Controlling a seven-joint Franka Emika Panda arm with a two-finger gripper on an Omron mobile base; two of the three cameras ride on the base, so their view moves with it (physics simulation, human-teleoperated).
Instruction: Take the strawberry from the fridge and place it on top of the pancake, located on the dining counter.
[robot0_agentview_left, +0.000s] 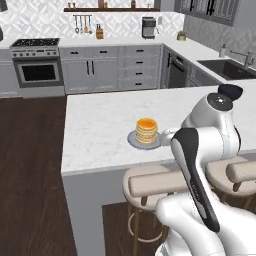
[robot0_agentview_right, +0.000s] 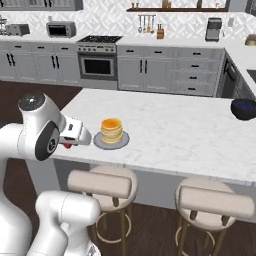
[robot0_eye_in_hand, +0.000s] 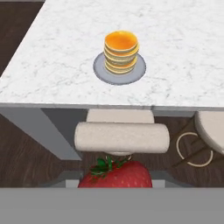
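The pancake (robot0_eye_in_hand: 121, 51) is a short golden stack on a round grey plate (robot0_eye_in_hand: 98, 70), near the front edge of the white marble dining counter (robot0_eye_in_hand: 183, 52). My gripper (robot0_agentview_right: 67, 145) hangs just off that front edge, in front of the plate (robot0_agentview_right: 97, 142), and is shut on the strawberry (robot0_agentview_right: 66, 146). In the hand view the red strawberry (robot0_eye_in_hand: 116, 175) with its green leaves sits at the bottom, below and in front of the pancake. From the left base view the pancake (robot0_agentview_left: 147, 130) stands just left of my hand, behind my arm. The fridge is out of view.
Padded beige stools (robot0_agentview_right: 100, 182) (robot0_agentview_right: 215, 200) stand under the counter's front edge, one right below my hand (robot0_eye_in_hand: 121, 136). A dark bowl (robot0_agentview_right: 244, 108) rests at the counter's far right. Wall cabinets, the stove (robot0_agentview_left: 36, 60) and the sink (robot0_agentview_left: 227, 67) lie beyond.
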